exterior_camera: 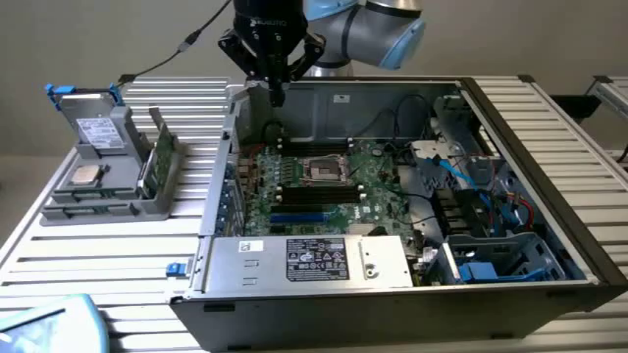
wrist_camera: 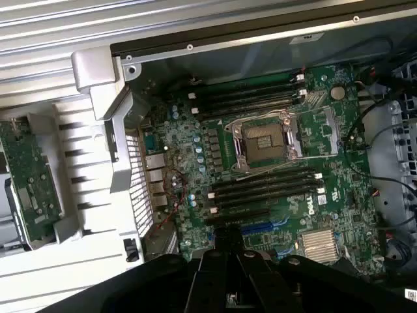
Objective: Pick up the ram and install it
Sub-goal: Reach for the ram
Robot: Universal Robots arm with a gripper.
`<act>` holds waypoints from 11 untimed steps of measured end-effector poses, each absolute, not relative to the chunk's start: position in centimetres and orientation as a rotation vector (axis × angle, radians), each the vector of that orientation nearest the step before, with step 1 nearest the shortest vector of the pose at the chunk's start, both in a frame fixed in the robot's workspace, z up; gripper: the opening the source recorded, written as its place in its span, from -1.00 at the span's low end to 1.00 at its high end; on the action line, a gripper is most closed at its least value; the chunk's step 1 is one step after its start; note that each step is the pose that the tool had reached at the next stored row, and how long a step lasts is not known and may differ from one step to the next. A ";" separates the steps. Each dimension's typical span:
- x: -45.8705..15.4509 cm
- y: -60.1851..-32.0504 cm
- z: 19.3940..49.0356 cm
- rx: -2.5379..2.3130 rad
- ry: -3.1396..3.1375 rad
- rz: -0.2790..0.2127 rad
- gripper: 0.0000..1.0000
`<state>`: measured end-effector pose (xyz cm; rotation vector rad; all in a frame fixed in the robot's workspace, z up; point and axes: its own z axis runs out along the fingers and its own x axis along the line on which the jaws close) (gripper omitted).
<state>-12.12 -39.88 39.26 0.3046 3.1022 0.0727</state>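
My gripper [exterior_camera: 278, 94] hangs over the back corner of the open computer case [exterior_camera: 510, 88], on the exterior view's left, above the motherboard [exterior_camera: 324, 184]. Its black fingers [wrist_camera: 228, 251] are shut with nothing between them. The long black memory slots [wrist_camera: 260, 189] on either side of the processor socket [wrist_camera: 264, 140] look empty. On the grey stand [exterior_camera: 108, 198] outside the case, green boards stand on edge. The thin one [exterior_camera: 147, 173] looks like the ram, next to a wider green card [wrist_camera: 29, 176]. The gripper is well apart from the stand.
The stand also carries a hard drive [exterior_camera: 98, 132] and a processor chip [exterior_camera: 87, 174]. A silver power supply [exterior_camera: 314, 261] fills the case's near side, with cables and drive bays [exterior_camera: 490, 257] on the exterior view's right. A slatted white table [exterior_camera: 98, 257] lies underneath.
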 end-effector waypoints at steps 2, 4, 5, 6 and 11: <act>-12.1 -39.9 39.3 0.306 3.102 0.073 -0.79; -12.1 -39.9 39.3 0.307 3.102 0.073 -0.79; -12.1 -39.9 39.3 0.308 3.102 0.073 -0.79; -12.1 -39.9 39.3 0.308 3.102 0.073 -0.79; -12.7 -39.9 39.3 0.309 3.102 0.073 -0.79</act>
